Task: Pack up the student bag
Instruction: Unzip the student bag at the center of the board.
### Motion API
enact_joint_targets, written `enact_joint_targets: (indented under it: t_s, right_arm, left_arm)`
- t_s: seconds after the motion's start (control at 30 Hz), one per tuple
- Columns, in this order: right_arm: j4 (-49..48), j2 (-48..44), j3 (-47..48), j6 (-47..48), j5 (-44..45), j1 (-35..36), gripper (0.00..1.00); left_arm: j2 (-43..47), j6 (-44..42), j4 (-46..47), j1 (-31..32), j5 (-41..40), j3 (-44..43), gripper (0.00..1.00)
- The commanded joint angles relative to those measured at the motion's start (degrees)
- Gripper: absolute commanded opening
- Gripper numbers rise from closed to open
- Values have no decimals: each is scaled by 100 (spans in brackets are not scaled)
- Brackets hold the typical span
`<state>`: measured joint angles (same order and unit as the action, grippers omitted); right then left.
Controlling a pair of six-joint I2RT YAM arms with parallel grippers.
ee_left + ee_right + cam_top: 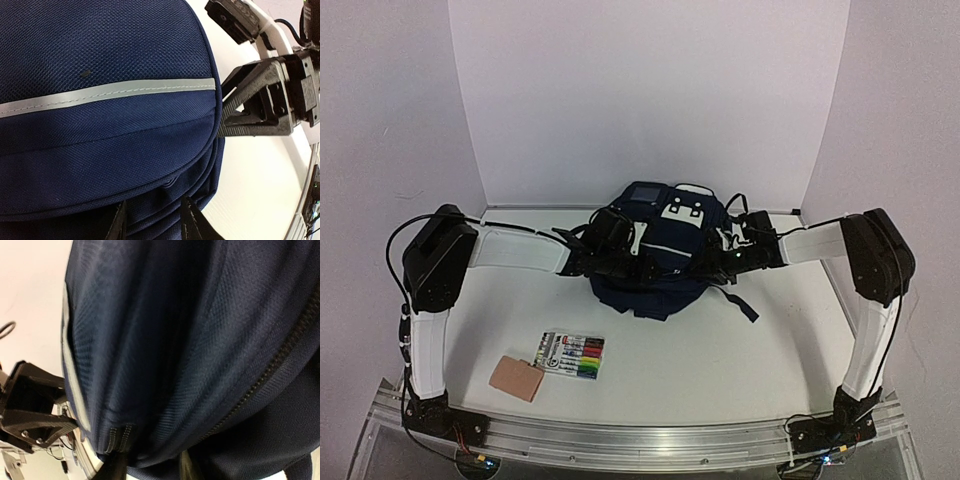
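Note:
The student bag (655,290), dark navy with a white patch (682,212) and a pale stripe (110,92), lies at the table's middle back. Both arms reach in against it from either side. My left gripper (155,210) reaches over the bag's left side to near the middle of its front; its fingers stand apart with folds of navy fabric lying between them. My right gripper (150,465) is at the bag's right side (718,258), its fingers closed in on a thick fold of the bag beside a zipper (270,370). Each wrist view shows the other gripper's black body beyond the bag.
A pack of coloured markers (572,356) and a flat brown rectangular piece (515,377) lie on the table's front left. A loose black strap (742,303) trails off the bag's right. White walls close in the back and sides.

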<state>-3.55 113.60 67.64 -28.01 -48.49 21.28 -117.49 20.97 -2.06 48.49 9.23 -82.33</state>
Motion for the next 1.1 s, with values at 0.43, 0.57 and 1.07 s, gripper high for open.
enact_joint_targets:
  t_s: [0.43, 0.57, 1.07]
  right_arm:
    - [-714, -461, 65, -253, -726, 100, 0]
    - [-848, -615, 21, -204, -878, 211, 0]
    - [-867, -928, -190, -196, -802, 697, 0]
  left_arm:
    - [-395, -1692, -654, -33, 626, -1033, 49]
    - [-557, -1687, -623, -17, 652, -1224, 49]
    - [-612, -1728, -150, 142, 468, -1403, 31]
